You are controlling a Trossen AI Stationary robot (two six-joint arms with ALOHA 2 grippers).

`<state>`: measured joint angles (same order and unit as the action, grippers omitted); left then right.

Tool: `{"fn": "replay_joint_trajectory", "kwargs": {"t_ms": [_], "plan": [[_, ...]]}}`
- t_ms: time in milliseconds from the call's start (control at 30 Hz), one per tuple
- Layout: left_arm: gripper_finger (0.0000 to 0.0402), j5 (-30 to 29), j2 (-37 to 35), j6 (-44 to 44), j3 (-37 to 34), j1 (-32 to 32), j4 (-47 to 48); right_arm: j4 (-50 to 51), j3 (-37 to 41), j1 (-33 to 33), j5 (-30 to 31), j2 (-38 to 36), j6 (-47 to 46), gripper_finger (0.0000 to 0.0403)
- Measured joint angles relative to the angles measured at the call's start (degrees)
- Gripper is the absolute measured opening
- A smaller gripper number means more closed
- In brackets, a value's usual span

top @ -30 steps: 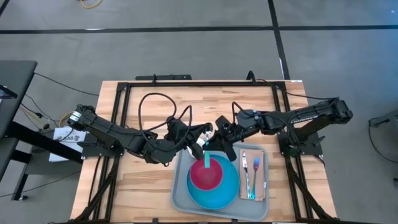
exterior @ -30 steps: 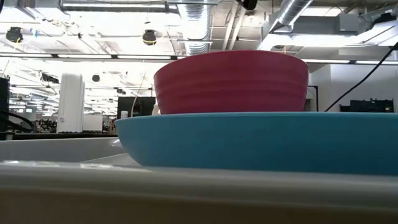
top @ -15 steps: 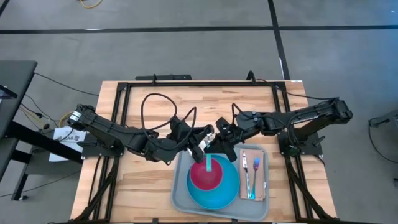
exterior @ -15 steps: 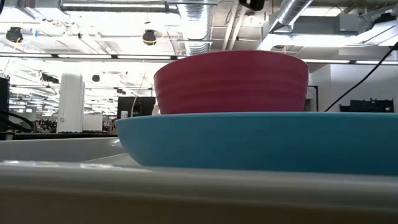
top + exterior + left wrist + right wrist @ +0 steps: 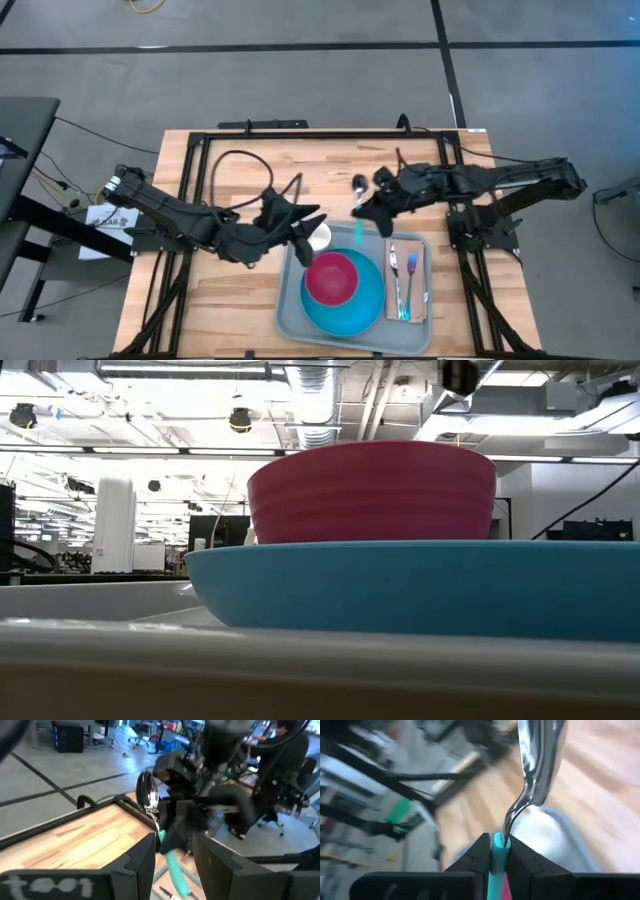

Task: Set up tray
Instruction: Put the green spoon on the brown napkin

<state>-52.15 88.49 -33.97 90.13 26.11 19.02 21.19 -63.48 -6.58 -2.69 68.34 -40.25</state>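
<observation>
Over the wooden desk (image 5: 240, 170), I am holding the spoon (image 5: 536, 775) clenched in right gripper (image 5: 358, 212); left gripper (image 5: 308, 232) released. Risk: spoon slipping before reaching tray (image 5: 288, 318).

Legible text: none confirmed. A white paper label (image 5: 107, 217) on the dark frame at the table's left edge, beside the left arm's base, carries dark printed characters too small to read. Large blurred characters also mark the left gripper; no brands, numbers or signs elsewhere.

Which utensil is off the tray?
The teal-handled spoon, held in the right pincer above the table; the other two utensils lie on the tray.
</observation>
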Motion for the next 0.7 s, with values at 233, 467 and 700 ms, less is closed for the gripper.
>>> {"fn": "replay_joint_trajectory", "kwargs": {"t_ms": [233, 467, 700], "plan": [[0.0118, -1.96, -4.60, 2.82, 0.04, 3.20, -0.08, 17.77, 1.81, -3.47, 3.49, -9.33, -5.97, 0.0026], [0.0118, -4.11, -5.24, 3.64, 0.07, 5.15, 0.09, 9.37, 17.85, -15.46, 10.65, -20.85, -24.68, 0.0036], [0.0118, -4.12, -5.23, 3.27, 0.09, 6.12, 3.57, -8.18, 37.36, -30.96, 25.45, -28.85, -45.80, 0.0029]]}}
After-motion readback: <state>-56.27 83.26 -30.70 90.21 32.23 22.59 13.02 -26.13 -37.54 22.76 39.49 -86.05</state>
